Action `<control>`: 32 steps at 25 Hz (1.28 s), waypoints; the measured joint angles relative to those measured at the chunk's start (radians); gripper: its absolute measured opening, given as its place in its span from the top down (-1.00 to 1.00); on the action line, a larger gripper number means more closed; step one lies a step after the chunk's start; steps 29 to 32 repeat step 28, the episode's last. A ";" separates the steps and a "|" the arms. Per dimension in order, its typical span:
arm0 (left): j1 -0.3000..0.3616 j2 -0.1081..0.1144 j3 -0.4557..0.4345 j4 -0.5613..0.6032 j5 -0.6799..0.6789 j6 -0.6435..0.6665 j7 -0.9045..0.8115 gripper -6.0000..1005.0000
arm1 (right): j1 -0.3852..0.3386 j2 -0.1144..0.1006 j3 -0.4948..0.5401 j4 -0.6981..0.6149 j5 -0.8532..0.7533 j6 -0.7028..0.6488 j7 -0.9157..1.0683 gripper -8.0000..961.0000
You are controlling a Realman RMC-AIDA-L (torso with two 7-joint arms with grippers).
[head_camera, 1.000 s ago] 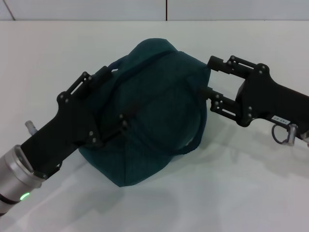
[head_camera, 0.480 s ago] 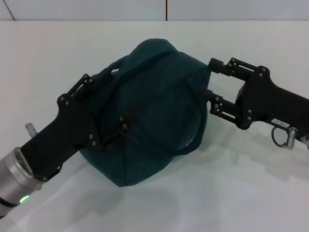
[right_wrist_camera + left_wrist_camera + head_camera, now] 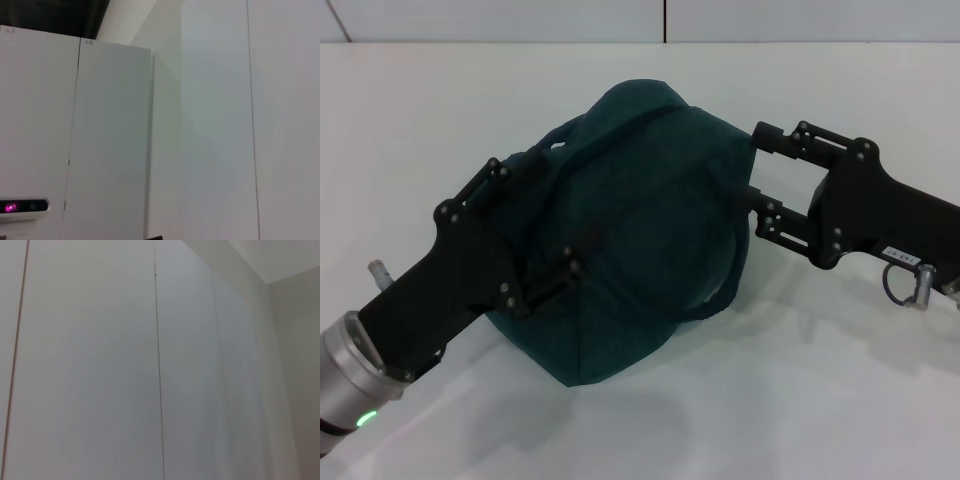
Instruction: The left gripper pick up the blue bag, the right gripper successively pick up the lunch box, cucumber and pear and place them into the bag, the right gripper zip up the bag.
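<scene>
The blue bag point(image 3: 650, 200) sits bulging in the middle of the white table point(image 3: 840, 400), its top fabric drawn together. My left gripper point(image 3: 553, 212) reaches in from the lower left, open, with its fingers spread against the bag's left side. From the right, my right gripper point(image 3: 752, 160) stands open with its fingertips right at the bag's right flank and nothing between them. The lunch box, cucumber and pear are out of view. The left wrist view shows only pale wall panels.
A padded handle point(image 3: 720, 295) curls out low on the bag's right side. The table runs back to a white wall point(image 3: 665, 20). In the right wrist view a small device with a pink light point(image 3: 22, 206) sits on a white cabinet.
My left gripper has slid back a little toward the lower left, its upper finger drawing away from the bag's handle. The right gripper has stayed where it was. The bag has stayed put.
</scene>
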 joint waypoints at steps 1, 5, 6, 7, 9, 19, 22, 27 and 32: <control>0.000 0.000 0.000 0.000 0.000 0.000 0.000 -0.62 | 0.000 0.000 0.000 0.000 0.000 0.001 0.000 -0.21; 0.002 0.000 0.000 0.000 0.000 0.000 0.000 -0.62 | 0.000 0.001 0.001 0.000 0.001 0.002 0.000 -0.21; 0.002 0.000 0.000 0.000 0.000 0.000 0.000 -0.62 | 0.000 0.001 0.001 0.000 0.001 0.002 0.000 -0.21; 0.002 0.000 0.000 0.000 0.000 0.000 0.000 -0.62 | 0.000 0.001 0.002 0.000 0.001 0.002 0.000 -0.21; 0.002 0.000 0.000 0.000 0.000 -0.001 0.000 -0.62 | 0.000 0.002 0.003 0.001 0.001 0.002 0.000 -0.21; 0.002 0.000 0.000 0.000 0.000 -0.005 0.000 -0.62 | 0.000 0.005 0.006 0.008 0.003 -0.001 -0.026 -0.21; 0.001 0.000 0.000 0.000 0.000 -0.007 0.000 -0.62 | 0.002 0.005 0.006 0.010 0.003 0.004 -0.026 -0.21; -0.001 0.000 0.001 0.000 0.000 -0.009 0.007 -0.62 | 0.003 0.006 0.001 0.011 0.003 0.000 -0.026 -0.21; 0.000 0.000 0.002 0.000 0.000 -0.009 0.013 -0.62 | 0.003 0.006 0.000 0.011 0.003 -0.001 -0.026 -0.21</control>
